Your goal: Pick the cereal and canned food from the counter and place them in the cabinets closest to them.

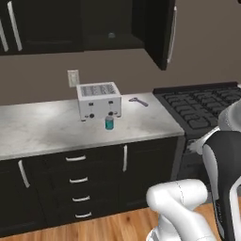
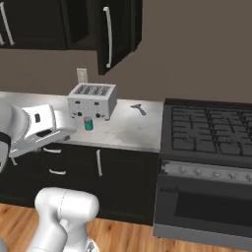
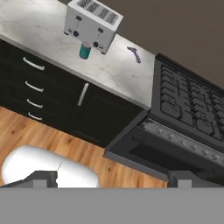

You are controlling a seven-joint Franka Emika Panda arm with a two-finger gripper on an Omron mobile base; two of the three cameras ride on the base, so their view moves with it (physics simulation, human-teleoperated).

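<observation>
Risk, left to right across the desk (image 1: 42,132): the canned food (image 1: 109,123) stands upright just in front of the toaster (image 1: 99,100), near the desk's front edge. A reach that comes in too deep would likely strike the toaster face; one too shallow could nudge the can over the edge to the wood floor (image 3: 39,131). Above, one door of the cabinets (image 1: 160,33) hangs open, so a raised arm could clip it on the way up. Right of the toaster lies a small grey utensil (image 1: 138,101), then the stove (image 1: 202,108); both are well apart from the can. The fingers (image 3: 113,178) stand wide, holding nothing, far back from the desk. Count: one can, one toaster, one utensil, one wall outlet (image 1: 73,77), one stove. The cereal box I cannot locate.
</observation>
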